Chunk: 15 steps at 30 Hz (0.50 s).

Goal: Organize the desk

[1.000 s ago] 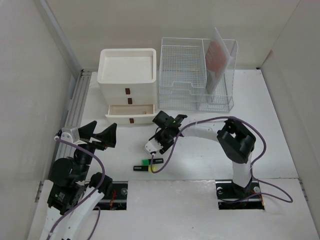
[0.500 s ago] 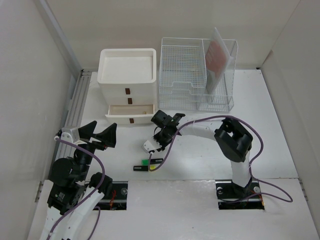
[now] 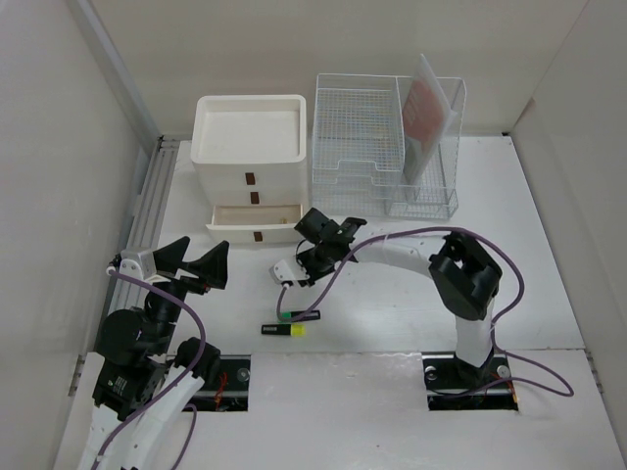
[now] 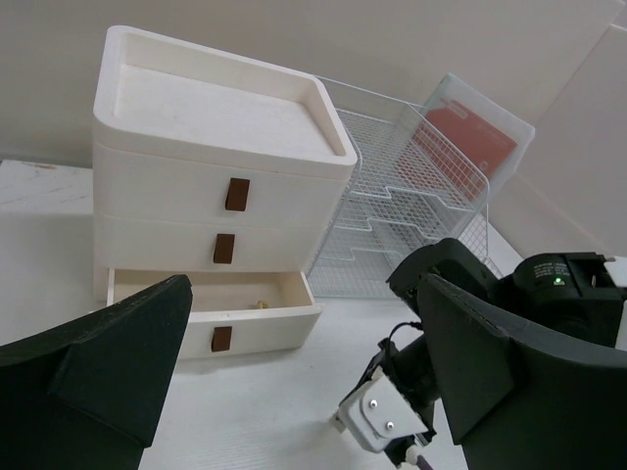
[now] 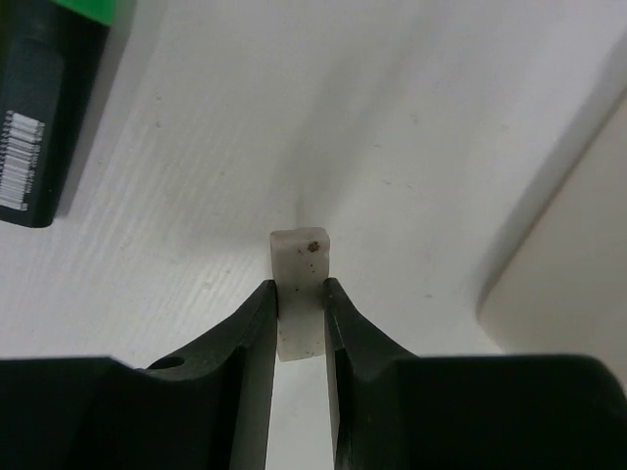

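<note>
The desk [image 3: 392,304] is a matte white tabletop between beige walls. My right gripper [image 3: 297,266] is shut on a small white eraser block [image 5: 300,279], held just above the desk in front of the drawer box. The block's top end sticks out past the fingertips [image 5: 257,304]. My left gripper [image 3: 196,262] is open and empty at the left, its fingers [image 4: 118,362] framing the drawer box. The right arm's wrist [image 4: 384,416] shows in the left wrist view.
A white three-drawer box [image 3: 250,166] stands at the back, its bottom drawer [image 3: 255,217] pulled open. A wire tray rack [image 3: 358,147] and a file holder with a reddish folder [image 3: 429,108] stand to its right. A black-green marker [image 3: 284,330] and a black-yellow marker [image 3: 302,315] lie near the front edge.
My right gripper has closed on the eraser and lifted it slightly. The left arm has not moved.
</note>
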Each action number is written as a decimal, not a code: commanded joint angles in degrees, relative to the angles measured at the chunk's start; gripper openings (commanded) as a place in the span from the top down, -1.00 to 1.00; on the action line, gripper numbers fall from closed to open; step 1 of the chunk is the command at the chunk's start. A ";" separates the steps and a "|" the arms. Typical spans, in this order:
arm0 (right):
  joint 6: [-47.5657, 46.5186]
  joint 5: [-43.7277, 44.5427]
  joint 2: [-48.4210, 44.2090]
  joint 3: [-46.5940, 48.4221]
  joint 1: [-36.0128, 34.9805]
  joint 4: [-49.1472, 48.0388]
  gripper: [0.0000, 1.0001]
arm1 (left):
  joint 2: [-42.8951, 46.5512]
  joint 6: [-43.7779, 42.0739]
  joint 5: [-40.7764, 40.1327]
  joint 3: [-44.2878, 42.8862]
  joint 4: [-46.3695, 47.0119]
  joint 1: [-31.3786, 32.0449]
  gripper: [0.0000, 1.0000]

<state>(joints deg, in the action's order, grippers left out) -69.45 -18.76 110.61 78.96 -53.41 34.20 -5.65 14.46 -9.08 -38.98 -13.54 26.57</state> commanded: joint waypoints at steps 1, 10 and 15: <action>4.41 2.24 -3.56 4.61 -0.65 -4.49 0.72 | 0.64 0.13 0.20 0.05 2.03 0.24 -1.00; 9.77 9.87 -3.56 9.54 -0.65 -11.95 0.70 | 0.64 0.13 0.20 0.05 2.03 0.24 -1.00; 12.23 14.89 -3.03 11.47 -0.65 -18.63 0.70 | 0.64 0.13 0.20 0.05 2.03 0.24 -1.00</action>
<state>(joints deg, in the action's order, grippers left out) -60.31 -8.16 109.86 86.78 -53.41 23.09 -5.65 14.44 -9.08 -38.98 -13.54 26.57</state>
